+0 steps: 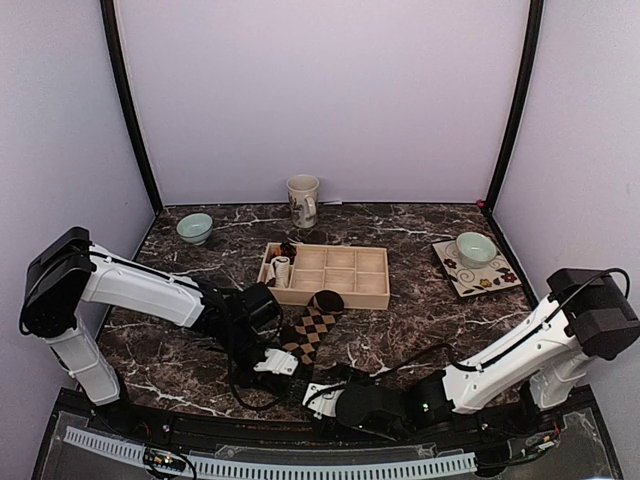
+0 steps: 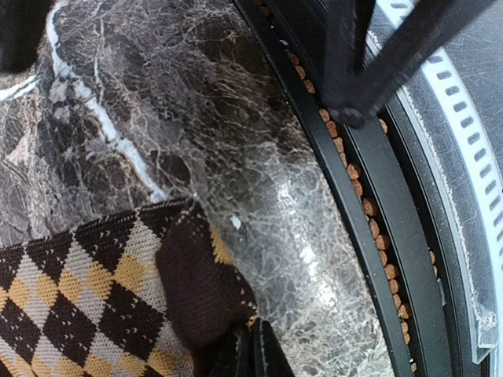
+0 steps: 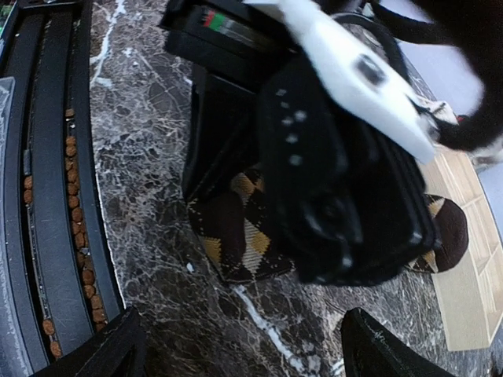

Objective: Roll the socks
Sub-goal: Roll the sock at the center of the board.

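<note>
Now at 7 o'clock on the marble-look table (image 1: 430, 320), the left gripper (image 2: 251, 355) is closed tight, pinching the dark near end of the argyle sock (image 1: 312, 325). From that pinch the sock runs mostly flat toward 1 o'clock. Its far dark end rests against the wooden tray (image 1: 375, 300) near the table's centre. At 6 o'clock, just right of the pinch, the right gripper (image 3: 242, 330) hangs with its jaws spread wide and nothing between them. Its wrist view shows bare table and the sock's near corner ahead. The sock looks light, limp and thin, likely to sag, stretch and slip out of shape rather than hold a roll by itself. A firm hold on the thicker dark end, with the other gripper steadying the checked body close by, seems the safest grip.
</note>
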Controlling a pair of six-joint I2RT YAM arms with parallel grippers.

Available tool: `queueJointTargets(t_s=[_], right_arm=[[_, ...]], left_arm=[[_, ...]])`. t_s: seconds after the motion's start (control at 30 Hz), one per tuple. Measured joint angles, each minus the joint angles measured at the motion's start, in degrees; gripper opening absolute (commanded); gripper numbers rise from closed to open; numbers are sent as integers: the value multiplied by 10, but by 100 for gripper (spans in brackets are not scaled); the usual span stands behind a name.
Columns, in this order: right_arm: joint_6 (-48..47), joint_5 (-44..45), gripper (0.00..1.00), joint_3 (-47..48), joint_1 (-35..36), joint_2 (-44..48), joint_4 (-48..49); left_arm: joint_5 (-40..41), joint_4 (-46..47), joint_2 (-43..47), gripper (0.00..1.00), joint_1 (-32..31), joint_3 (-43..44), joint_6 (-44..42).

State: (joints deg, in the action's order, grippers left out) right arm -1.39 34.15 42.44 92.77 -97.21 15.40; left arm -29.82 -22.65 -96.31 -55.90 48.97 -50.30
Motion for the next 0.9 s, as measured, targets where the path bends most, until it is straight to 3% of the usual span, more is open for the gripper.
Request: queueJointTargets(t_s=[0.57,0.73,0.9], right_arm=[[-112,-139,71,20,-38,-58,43],[-125,-168,56,22,-59,-62,48],[-132,-186,53,34,-78,-86,60]], left_arm=[[-39,-63,-45,7,8,51,-32],[-51,-81,-60,7,12,65,-42],[-57,-90,-65,8,13,71,-48]])
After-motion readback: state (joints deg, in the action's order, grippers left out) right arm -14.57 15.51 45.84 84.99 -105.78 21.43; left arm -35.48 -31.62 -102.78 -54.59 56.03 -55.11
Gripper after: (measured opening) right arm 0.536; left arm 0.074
